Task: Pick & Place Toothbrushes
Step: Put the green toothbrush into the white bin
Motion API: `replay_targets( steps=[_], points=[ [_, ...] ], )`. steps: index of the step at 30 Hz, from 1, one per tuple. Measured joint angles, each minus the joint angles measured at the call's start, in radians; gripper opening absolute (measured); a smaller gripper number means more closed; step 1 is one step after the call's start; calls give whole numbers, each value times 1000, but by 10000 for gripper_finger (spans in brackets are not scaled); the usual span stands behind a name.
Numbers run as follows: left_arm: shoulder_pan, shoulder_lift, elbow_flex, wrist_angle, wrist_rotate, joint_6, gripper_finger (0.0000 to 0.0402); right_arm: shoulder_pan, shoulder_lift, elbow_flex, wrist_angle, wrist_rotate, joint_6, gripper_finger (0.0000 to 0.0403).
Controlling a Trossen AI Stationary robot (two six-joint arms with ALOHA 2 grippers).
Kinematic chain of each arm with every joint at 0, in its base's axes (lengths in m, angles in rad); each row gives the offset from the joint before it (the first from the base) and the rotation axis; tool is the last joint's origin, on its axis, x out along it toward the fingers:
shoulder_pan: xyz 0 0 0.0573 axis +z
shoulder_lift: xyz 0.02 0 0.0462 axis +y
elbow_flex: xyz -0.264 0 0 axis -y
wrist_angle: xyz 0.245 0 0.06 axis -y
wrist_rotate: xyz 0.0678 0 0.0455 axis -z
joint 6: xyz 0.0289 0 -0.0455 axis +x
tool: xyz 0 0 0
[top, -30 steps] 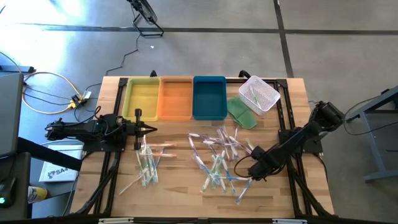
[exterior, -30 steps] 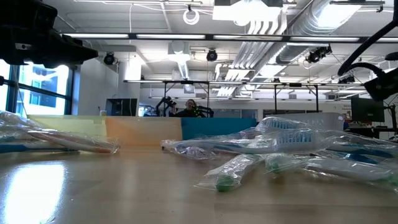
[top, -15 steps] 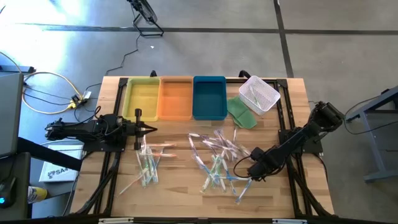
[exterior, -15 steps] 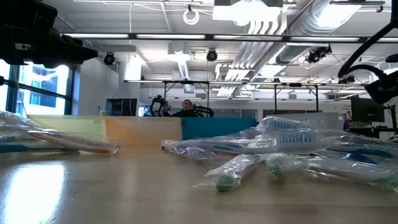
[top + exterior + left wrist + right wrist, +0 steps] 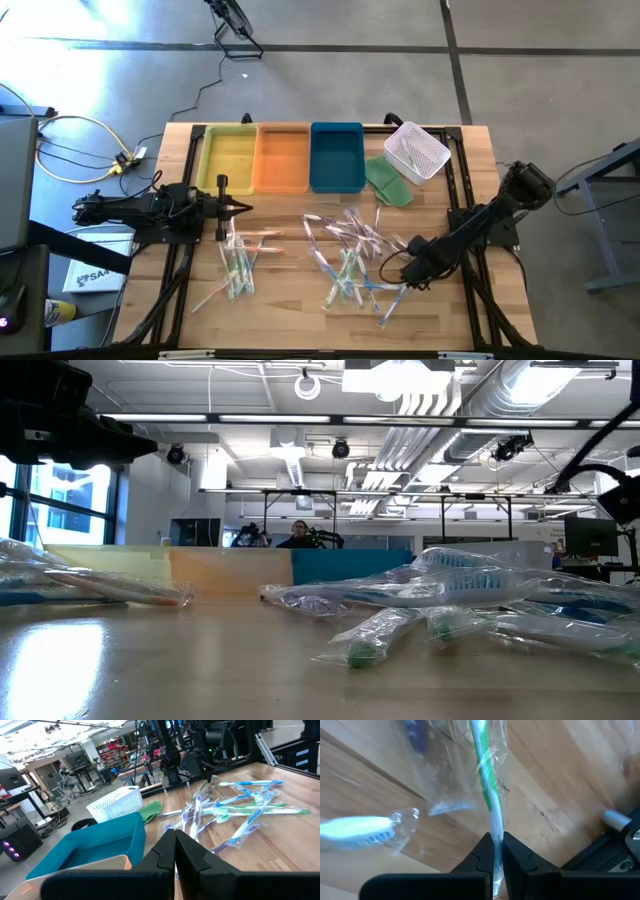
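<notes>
Here, the right end effector (image 5: 495, 851) pinches a green-and-white toothbrush (image 5: 487, 795) at the edge of the wrapped pile (image 5: 350, 262) on the wooden surface (image 5: 290, 300), apparently for a lift toward the trays (image 5: 282, 157), w/ the left end effector (image 5: 243, 207) pressed together, idle nearby.

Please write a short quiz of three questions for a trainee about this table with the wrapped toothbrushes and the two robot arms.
1. True or false: the right gripper is shut on a green-and-white toothbrush in a clear wrapper.
2. Which rectangular plastic tray stands nearest the white mesh basket: A yellow tray, B orange tray, C blue tray?
3. Fill in: the left gripper is ____ and holds nothing.

Key: 1 true; 2 C; 3 shut.
</notes>
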Motion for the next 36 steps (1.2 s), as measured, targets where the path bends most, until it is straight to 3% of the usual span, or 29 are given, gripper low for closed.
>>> replay_targets(
  steps=[8, 17, 25, 36],
  points=[
    [0, 0, 0, 0, 0, 0, 0, -56, -144, 4, -3, 119, 7, 9],
    [0, 0, 0, 0, 0, 0, 0, -169, -313, 58, -25, 348, -41, 9],
    [0, 0, 0, 0, 0, 8, 0, -347, -418, 80, -52, 502, -160, 9],
    [0, 0, 0, 0, 0, 8, 0, -648, -443, 81, -36, 588, -388, 9]
  ],
)
